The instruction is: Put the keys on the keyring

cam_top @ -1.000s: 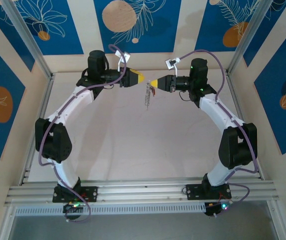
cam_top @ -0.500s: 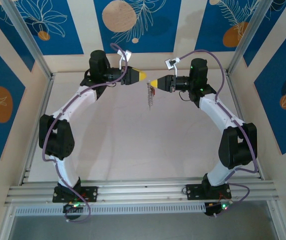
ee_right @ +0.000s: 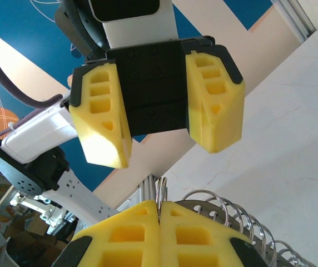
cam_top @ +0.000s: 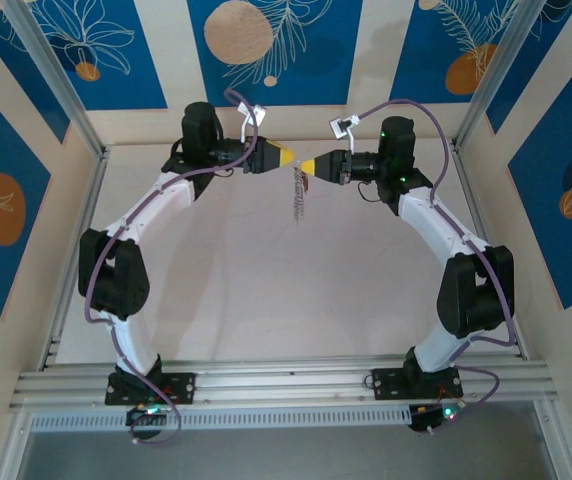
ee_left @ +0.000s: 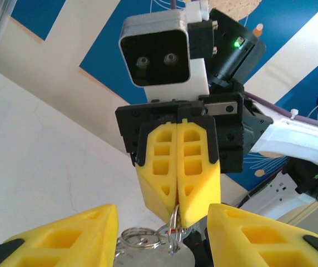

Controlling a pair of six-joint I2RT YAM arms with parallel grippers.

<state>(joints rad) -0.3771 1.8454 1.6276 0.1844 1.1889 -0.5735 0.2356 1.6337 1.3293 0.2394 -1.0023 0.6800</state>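
Observation:
In the air over the far middle of the table, my right gripper is shut on the keyring, a thin silver loop with a fringe of small pieces hanging below it. The right wrist view shows the loop's wire pinched between my shut right gripper's yellow pads. My left gripper faces it tip to tip and is open. In the left wrist view my left gripper has its fingers either side of the loop and touches nothing. A small reddish bit under the right fingertips may be the keys' tag; the key itself is too small to tell.
Several more silver rings and a flat metal tag hang from the held loop, fanning out beside the right pads. The pale table lies well below both grippers, with aluminium frame rails along its sides.
My left gripper has moved right toward the right one, so the two yellow tips now nearly meet. The right gripper and the hanging loop have stayed almost still.

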